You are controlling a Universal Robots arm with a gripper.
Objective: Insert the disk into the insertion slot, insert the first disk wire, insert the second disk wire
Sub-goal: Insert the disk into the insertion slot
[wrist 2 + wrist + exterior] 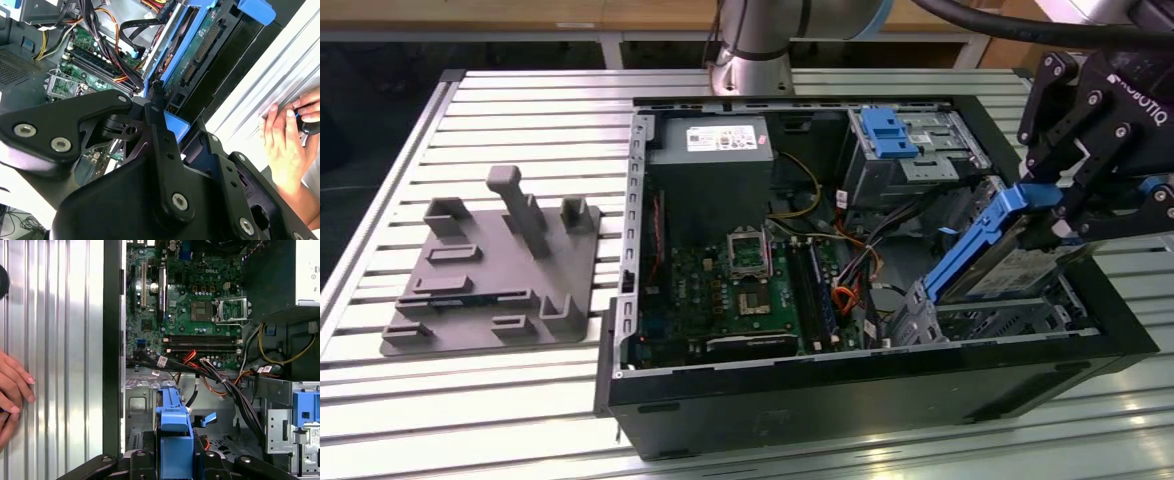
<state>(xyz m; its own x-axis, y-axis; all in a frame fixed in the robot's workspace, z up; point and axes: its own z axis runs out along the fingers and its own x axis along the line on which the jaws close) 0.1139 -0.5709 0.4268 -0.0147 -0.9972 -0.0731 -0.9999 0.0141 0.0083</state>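
My gripper [1051,215] is shut on the disk [991,252], a grey drive in a bright blue carrier. It holds the disk tilted on edge over the insertion slot [1007,318], the silver perforated cage at the near corner of the open computer case on the exterior view's right. The disk's lower end sits at the cage's mouth. In the second wrist view the black fingers [156,107] clamp the blue carrier [200,47]. In the first wrist view the carrier [174,422] stands up between the finger bases of the gripper [175,460]. Black, orange and red wires [222,387] lie loose inside the case beside the cage.
A taller silver cage with a blue latch [905,140] stands behind the slot. The motherboard [734,290] and power supply [714,135] fill the case's other half. A grey fixture [494,275] lies on the slatted table. A person's hand [285,135] [12,390] rests on the table outside the case.
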